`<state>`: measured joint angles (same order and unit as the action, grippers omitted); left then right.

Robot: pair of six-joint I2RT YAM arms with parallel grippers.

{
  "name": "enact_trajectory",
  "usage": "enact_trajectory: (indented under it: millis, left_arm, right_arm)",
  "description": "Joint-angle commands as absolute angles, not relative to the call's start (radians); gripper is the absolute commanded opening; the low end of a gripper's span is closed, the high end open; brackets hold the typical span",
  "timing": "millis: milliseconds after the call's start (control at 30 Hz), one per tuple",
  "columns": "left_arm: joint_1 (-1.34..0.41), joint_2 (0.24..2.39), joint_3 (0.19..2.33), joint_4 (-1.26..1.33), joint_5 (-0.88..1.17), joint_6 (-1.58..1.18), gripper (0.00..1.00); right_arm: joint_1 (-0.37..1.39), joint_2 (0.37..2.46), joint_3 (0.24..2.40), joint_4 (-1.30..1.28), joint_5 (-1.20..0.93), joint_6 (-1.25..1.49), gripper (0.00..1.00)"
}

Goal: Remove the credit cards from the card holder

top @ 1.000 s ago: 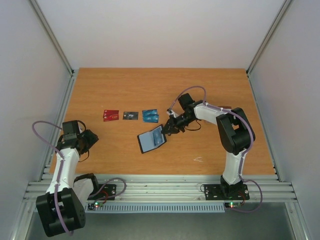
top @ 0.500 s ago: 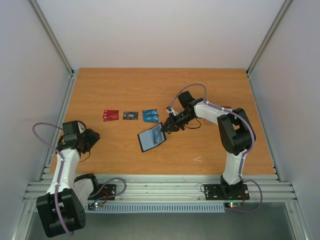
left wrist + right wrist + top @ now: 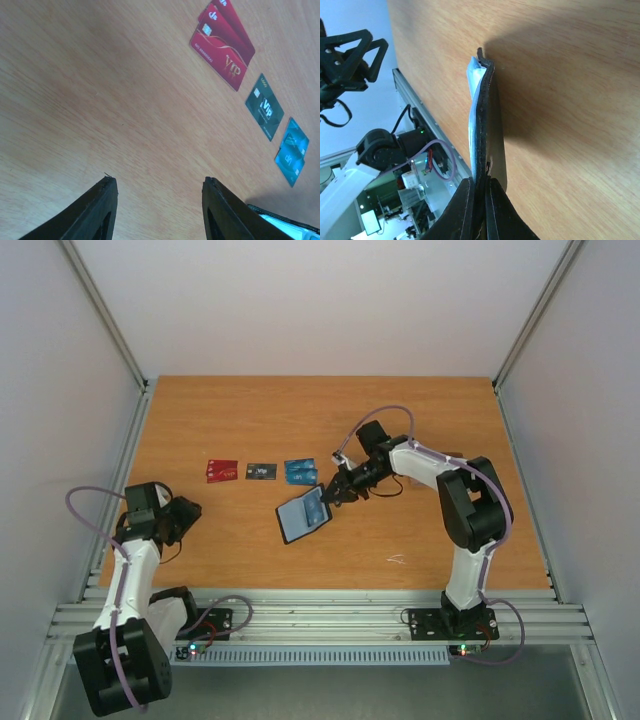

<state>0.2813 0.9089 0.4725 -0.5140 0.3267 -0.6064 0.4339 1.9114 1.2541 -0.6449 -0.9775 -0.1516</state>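
The card holder [image 3: 301,517] hangs open and tilted above the table's middle, black outside and pale blue inside. My right gripper [image 3: 336,494] is shut on its right edge. The right wrist view shows the holder [image 3: 481,110] edge-on, pinched between the right gripper [image 3: 480,186] fingers. To its upper left the credit cards lie on the wood in a row: dark red ones [image 3: 222,471], a black one [image 3: 261,471] and blue ones [image 3: 300,472]. My left gripper [image 3: 186,514] stands open and empty at the table's left, its fingers [image 3: 99,202] over bare wood, with the red cards [image 3: 223,44], dark card [image 3: 264,106] and blue cards [image 3: 291,152] beyond.
A small pale scrap [image 3: 398,560] lies on the wood near the front right. Metal rails [image 3: 300,615] run along the table's near edge, and white walls close in the left, right and back sides.
My left gripper has moved slightly to the right. The right gripper and the card holder have barely shifted.
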Motion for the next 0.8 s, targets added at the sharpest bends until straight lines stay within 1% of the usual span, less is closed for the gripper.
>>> enact_trajectory:
  millis: [0, 167, 267, 400, 567, 667, 767]
  left_arm:
    - [0.288, 0.881, 0.455, -0.425, 0.398, -0.629, 0.48]
    - [0.281, 0.858, 0.432, -0.217, 0.626, -0.729, 0.46]
    - [0.251, 0.864, 0.445, -0.071, 0.726, -0.794, 0.45]
    - [0.162, 0.864, 0.487, 0.083, 0.838, -0.779, 0.45]
    - [0.056, 0.898, 0.524, 0.213, 0.928, -0.745, 0.42]
    - [-0.013, 0.919, 0.537, 0.247, 0.943, -0.727, 0.39]
    - [-0.078, 0.944, 0.550, 0.244, 0.939, -0.688, 0.39]
  right_arm:
    - [0.440, 1.841, 1.279, -0.633, -1.059, -0.183, 0.01]
    - [0.440, 1.774, 1.250, -0.489, -1.124, -0.122, 0.01]
    - [0.442, 1.743, 1.212, -0.319, -1.136, -0.009, 0.01]
    - [0.446, 1.717, 1.151, -0.107, -1.125, 0.157, 0.01]
    - [0.467, 1.710, 1.115, 0.085, -1.121, 0.270, 0.01]
    - [0.483, 1.712, 1.118, 0.124, -1.121, 0.283, 0.01]
    - [0.496, 1.716, 1.128, 0.132, -1.125, 0.282, 0.01]
